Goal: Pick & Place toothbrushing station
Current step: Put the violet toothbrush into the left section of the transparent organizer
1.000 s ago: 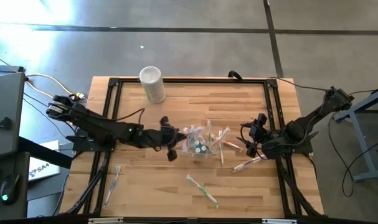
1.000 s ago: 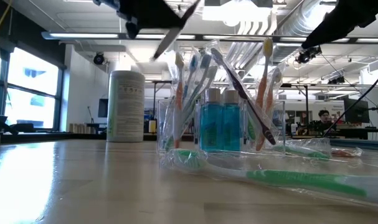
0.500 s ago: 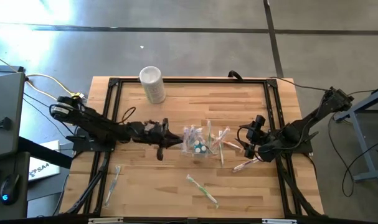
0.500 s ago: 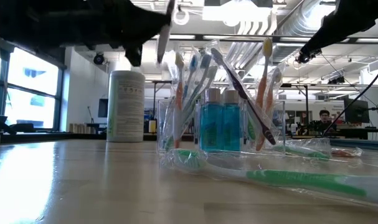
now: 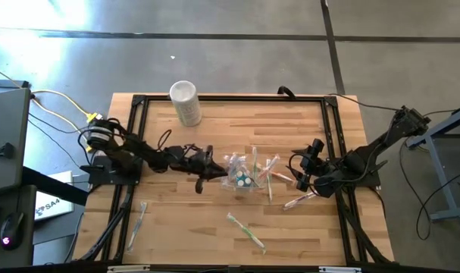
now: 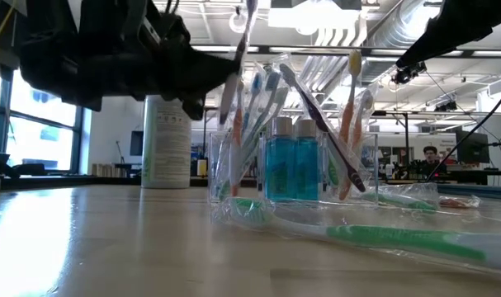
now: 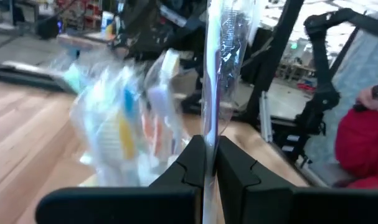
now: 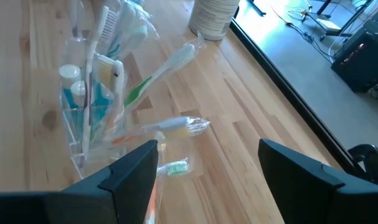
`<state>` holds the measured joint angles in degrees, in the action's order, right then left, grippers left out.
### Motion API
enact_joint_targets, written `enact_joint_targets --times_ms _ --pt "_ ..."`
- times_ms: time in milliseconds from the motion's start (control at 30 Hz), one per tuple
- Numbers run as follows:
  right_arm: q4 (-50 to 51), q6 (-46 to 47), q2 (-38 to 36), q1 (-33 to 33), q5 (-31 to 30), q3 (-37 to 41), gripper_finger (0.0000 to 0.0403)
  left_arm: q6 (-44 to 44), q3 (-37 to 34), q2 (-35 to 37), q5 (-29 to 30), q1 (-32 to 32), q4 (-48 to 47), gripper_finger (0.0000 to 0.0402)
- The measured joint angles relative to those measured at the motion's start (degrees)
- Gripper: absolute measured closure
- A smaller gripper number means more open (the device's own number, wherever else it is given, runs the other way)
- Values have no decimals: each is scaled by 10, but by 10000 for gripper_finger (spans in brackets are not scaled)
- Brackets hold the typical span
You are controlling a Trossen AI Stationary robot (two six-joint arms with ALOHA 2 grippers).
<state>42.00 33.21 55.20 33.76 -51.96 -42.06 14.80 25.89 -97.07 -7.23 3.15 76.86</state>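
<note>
The clear plastic cup (image 5: 242,179) stands mid-table, holding several toothbrushes and small teal bottles. My left gripper (image 5: 213,170) is just left of the cup and is shut on a slim wrapped toothbrush (image 7: 228,37), which stands nearly upright beside the cup's brushes (image 6: 244,37). My right gripper (image 5: 301,176) is open and empty to the right of the cup. It hangs over loose brushes lying on the table (image 8: 167,127). My left gripper pinches the wrapped toothbrush's handle (image 7: 208,134) between its two fingers. The fingers come level from the table's left and lie across the brush. The brush is lifted clear of the table and stands almost upright, its head end above the fingers.
A tall white cylinder (image 5: 186,101) stands at the far left of the table. Loose toothbrushes lie near the front middle (image 5: 248,231), front left (image 5: 138,220) and right of the cup (image 5: 301,200). A black frame (image 5: 230,98) runs around the tabletop.
My left gripper has drawn back a little toward the table's left, come down, and gone right again toward the cup. It has turned, and the held toothbrush has tipped from slanting to nearly upright beside the cup's brushes.
</note>
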Motion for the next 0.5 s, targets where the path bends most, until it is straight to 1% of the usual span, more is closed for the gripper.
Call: enact_joint_targets --times_ms 267,500 --pt "6 2 0 0 4 0 133 1 0 -48 -2 -3 2 392" --pt "5 2 0 0 4 0 133 23 0 -80 -2 -3 4 392"
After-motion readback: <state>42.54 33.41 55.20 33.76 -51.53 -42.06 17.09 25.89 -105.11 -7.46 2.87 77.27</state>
